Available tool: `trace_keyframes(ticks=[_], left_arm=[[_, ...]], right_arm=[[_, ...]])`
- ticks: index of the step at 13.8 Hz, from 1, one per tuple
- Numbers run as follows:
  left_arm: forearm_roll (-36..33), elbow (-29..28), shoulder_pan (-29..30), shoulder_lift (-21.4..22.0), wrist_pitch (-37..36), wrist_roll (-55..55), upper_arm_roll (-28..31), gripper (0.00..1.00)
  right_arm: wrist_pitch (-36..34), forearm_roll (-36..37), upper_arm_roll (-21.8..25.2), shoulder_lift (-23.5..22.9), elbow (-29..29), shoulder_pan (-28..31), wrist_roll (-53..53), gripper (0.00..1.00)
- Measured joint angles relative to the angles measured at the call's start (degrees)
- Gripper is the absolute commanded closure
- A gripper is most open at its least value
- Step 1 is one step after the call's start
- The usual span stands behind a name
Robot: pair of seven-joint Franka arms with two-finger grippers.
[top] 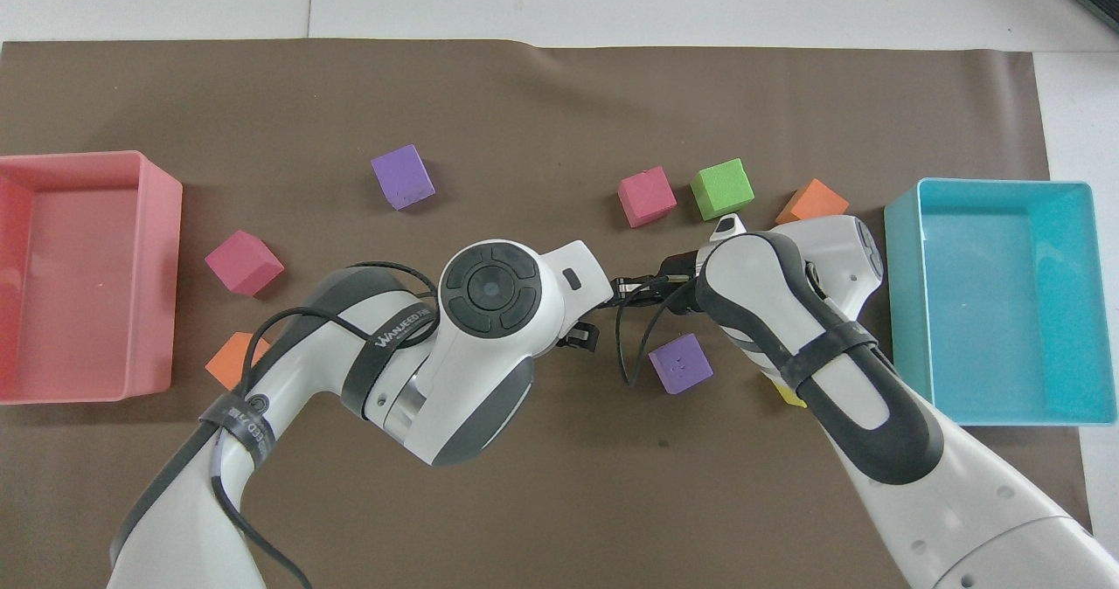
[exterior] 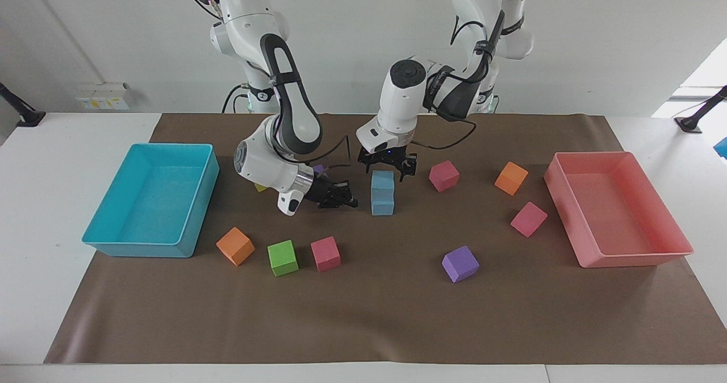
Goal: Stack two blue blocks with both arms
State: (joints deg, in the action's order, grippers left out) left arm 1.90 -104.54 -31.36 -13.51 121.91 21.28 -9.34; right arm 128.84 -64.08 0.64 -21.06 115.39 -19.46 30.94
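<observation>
The two blue blocks stand as a stack on the brown mat: the upper blue block [exterior: 383, 180] rests squarely on the lower blue block [exterior: 383, 205]. My left gripper [exterior: 385, 172] hangs just over the top of the stack, open, with a finger at either side of the upper block's top edge and apart from it. My right gripper [exterior: 342, 199] is low and slants down beside the stack, toward the right arm's end, pointing at it with a small gap. In the overhead view the left arm's hand [top: 498, 287] hides the stack, and the right gripper [top: 638, 287] shows beside it.
A turquoise tray [exterior: 142, 249] sits at the right arm's end and a pink tray [exterior: 630, 255] at the left arm's end. Loose cubes lie around: orange [exterior: 235, 246], green [exterior: 283, 257], pink [exterior: 325, 253], purple [exterior: 460, 263], pink [exterior: 443, 175], orange [exterior: 511, 178], pink [exterior: 529, 219].
</observation>
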Motion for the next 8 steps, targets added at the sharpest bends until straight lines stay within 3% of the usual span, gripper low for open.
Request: trace_keyframes(ticks=[2,6,7,8], left_arm=[[0.0,0.37,0.9,2.1,-1.61,0.01,0.16,0.0],[0.0,0.26,6.0,8.76,-12.76,-0.48,0.45,0.0],[0.0,0.04,7.44,9.87,-14.95,-0.92,0.5,0.0],[0.0,-0.33,8.9,10.59,-16.12,-1.65,0.56,0.0]], right_arm=[[0.14,0.0,0.01,0.0,0.0,-0.03,0.0,1.0],[0.57,1.03,0.31,0.31,-0.34,0.22,0.04,1.0],[0.57,2.73,0.5,0.63,-0.6,0.33,-0.05,0.89],[0.57,5.78,0.7,1.22,-0.83,0.48,-1.18,0.62]])
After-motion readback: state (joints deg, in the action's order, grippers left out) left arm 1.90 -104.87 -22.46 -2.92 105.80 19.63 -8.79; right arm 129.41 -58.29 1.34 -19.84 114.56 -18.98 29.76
